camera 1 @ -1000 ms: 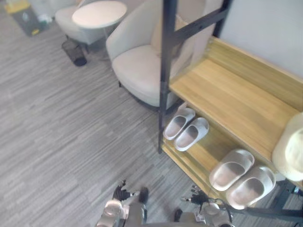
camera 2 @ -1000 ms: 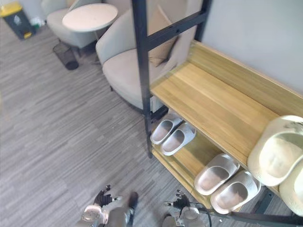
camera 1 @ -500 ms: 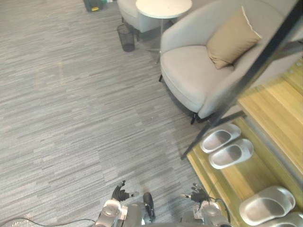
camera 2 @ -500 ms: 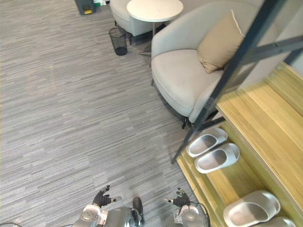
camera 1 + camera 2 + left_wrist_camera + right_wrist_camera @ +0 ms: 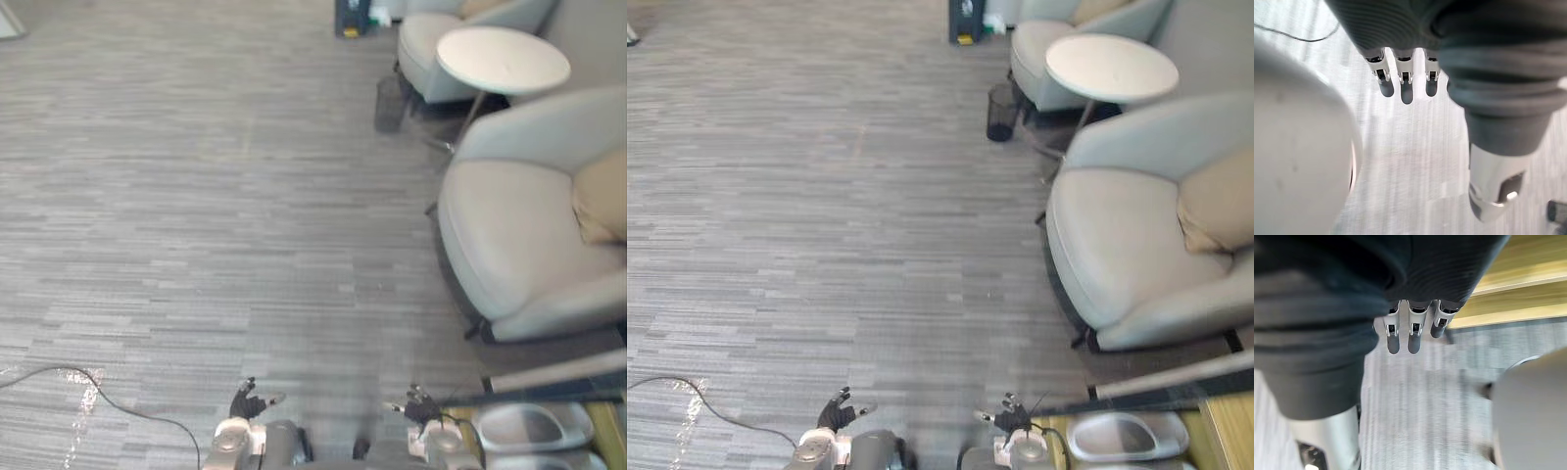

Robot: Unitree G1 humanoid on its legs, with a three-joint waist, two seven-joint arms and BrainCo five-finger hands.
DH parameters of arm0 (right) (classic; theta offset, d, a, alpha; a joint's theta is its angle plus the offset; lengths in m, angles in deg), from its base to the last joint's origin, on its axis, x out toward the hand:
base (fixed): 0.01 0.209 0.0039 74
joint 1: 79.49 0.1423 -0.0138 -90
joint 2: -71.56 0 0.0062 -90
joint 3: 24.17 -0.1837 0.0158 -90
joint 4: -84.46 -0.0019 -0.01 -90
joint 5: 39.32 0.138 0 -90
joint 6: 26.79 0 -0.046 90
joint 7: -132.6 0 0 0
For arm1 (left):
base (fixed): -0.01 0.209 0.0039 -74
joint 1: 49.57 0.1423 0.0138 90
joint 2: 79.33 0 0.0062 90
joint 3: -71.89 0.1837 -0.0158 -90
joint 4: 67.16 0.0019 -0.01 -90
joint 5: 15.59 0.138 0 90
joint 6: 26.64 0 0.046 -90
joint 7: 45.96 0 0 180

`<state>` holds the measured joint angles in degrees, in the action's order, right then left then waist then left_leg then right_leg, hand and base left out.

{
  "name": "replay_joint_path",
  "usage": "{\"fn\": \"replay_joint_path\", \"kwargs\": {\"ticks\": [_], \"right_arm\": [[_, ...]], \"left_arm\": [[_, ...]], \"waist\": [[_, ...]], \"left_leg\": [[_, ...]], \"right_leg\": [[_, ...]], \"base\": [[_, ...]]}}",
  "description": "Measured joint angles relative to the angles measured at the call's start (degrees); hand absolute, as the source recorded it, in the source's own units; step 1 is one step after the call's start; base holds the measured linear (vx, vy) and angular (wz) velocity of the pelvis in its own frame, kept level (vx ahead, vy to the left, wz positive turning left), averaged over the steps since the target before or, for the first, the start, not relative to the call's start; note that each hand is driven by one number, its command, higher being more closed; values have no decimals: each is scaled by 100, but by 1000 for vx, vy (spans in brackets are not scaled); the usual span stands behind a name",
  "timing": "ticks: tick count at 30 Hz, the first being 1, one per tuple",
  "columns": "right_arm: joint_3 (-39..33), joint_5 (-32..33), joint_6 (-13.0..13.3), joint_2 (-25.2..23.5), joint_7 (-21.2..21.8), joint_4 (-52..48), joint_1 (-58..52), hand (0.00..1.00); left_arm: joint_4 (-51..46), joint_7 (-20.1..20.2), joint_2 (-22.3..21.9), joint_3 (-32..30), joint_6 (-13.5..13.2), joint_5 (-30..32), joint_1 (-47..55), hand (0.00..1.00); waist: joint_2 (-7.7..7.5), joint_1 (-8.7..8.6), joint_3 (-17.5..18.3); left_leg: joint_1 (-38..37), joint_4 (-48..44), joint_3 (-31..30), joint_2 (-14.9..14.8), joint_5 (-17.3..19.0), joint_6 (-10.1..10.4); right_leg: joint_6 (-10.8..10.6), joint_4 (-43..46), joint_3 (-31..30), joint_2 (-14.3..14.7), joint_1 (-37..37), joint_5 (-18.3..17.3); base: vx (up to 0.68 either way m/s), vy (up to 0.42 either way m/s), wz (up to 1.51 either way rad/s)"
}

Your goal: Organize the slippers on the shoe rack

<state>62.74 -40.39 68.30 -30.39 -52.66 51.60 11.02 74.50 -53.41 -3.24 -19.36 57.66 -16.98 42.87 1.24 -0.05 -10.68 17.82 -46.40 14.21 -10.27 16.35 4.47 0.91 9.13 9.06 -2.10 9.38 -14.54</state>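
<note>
A pale grey slipper (image 5: 1122,436) lies on the low wooden shelf of the shoe rack (image 5: 1229,419) at the bottom right corner, with the edge of a second slipper (image 5: 549,460) just below it. The rack's black bar (image 5: 1176,377) crosses above them. My left hand (image 5: 247,401) hangs low over the carpet, fingers (image 5: 1405,81) straight, nothing in it. My right hand (image 5: 421,406) hangs beside the rack's near end, a short way left of the slipper, fingers (image 5: 1414,330) straight and holding nothing. The rack's wooden edge (image 5: 1528,284) shows past them.
A grey armchair (image 5: 519,235) with a tan cushion (image 5: 602,201) stands on the right, above the rack. Behind it are a round white side table (image 5: 503,59), a dark wastebasket (image 5: 389,103) and another chair (image 5: 441,39). Grey carpet (image 5: 176,215) spreads wide to the left.
The camera has swung left: the rack and its slippers have slid to the bottom right corner and more carpet shows. Both hands hang as before.
</note>
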Motion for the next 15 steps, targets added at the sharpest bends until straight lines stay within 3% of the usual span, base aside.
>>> {"fn": "replay_joint_path", "kwargs": {"ticks": [1, 2, 3, 4, 5, 6, 8, 9, 10, 11, 12, 13, 15], "right_arm": [[-2, 0, -1, 9, -1, 2, 20, 0], [-2, 2, -3, 32, -2, 0, 27, 0], [-5, 1, -3, 82, -2, 0, -27, 0], [-37, 1, -14, 99, -5, 23, -22, 0], [-12, 4, -35, -15, -14, 22, 17, 0], [-16, 3, -35, -46, -17, 22, 8, 0], [-15, -6, -32, -99, -22, 22, 143, 0], [-20, -9, -28, -87, -21, 22, 185, 0], [-13, -19, -17, -94, -12, 27, 178, 0], [-5, -25, -17, -102, -2, 26, 174, 0], [44, -59, -17, -134, 19, 24, 166, 0], [97, -66, -16, -133, 20, 18, 170, 0], [227, -117, -8, -129, 36, 3, 115, 0]], "left_arm": [[8, 1, 1, 1, 0, -4, -54, 0], [15, 7, -11, 26, 0, -24, -116, 0], [10, 9, -32, 71, -6, -39, -123, 0], [24, 12, -10, 75, -10, -41, -151, 0], [23, 0, 67, 71, -17, -47, -214, 0], [21, -1, 136, 72, -15, -47, -219, 0], [35, 2, 253, 68, -6, -106, -164, 0], [46, 1, 258, 68, -4, -110, -77, 0], [36, 3, 274, 77, -11, -116, -10, 0], [43, -4, 298, 91, -7, -117, 16, 0], [94, -7, 355, 149, 5, -118, 54, 0], [104, -9, 394, 186, 10, -118, 58, 0], [122, -21, 415, 224, 12, -121, 56, 0]], "waist": [[-29, 11, -17], [-39, 5, -26], [30, 4, 11], [-11, 15, 5], [-262, 17, 24], [-289, 25, 30], [-332, 60, 43], [-302, 65, 37], [-333, 74, 33], [-342, 73, 34], [-343, 30, 35], [-349, 15, 34], [-307, 2, 8]], "left_leg": [[92, 225, 52, -17, -13, -23], [223, 1010, 144, 24, -249, -212], [217, 2183, 175, 50, -1074, -332], [192, 2180, 161, 137, -1092, -326], [126, 2543, 118, 519, -1200, -448], [133, 2635, 72, 586, -1212, -465], [95, 2595, 8, 774, -1042, -621], [-129, 2631, -54, 855, -834, -621], [-479, 2837, -136, 945, -680, -620], [-646, 2934, -188, 1009, -651, -626], [-971, 3056, -297, 1105, -557, -652], [-1102, 3102, -336, 1127, -510, -683], [-1692, 3428, -500, 1140, -389, -751]], "right_leg": [[-50, -69, 36, -78, 73, -29], [-138, -129, 159, -205, 156, -76], [-268, -136, 239, -199, 227, -146], [-370, -129, 233, -261, 270, -209], [-418, -155, 264, -502, 212, -111], [-419, -176, 260, -520, 192, 0], [-676, -149, 208, -582, 279, 398], [-698, 576, 119, -652, 152, 405], [-947, 1952, -38, -835, -340, 555], [-1126, 2633, -145, -925, -581, 688], [-1195, 3968, -420, -946, -1142, 699], [-1132, 4360, -473, -928, -1348, 602], [-780, 5025, -471, -746, -2101, 257]], "base": [[374, 136, 29], [323, 175, 45], [342, 192, 48], [381, 182, 74], [307, 131, 66], [366, 163, 79], [402, 223, 51], [470, 252, 39], [400, 207, 31], [397, 168, 35], [327, 108, 36], [519, 101, 47], [498, 47, 40]]}}
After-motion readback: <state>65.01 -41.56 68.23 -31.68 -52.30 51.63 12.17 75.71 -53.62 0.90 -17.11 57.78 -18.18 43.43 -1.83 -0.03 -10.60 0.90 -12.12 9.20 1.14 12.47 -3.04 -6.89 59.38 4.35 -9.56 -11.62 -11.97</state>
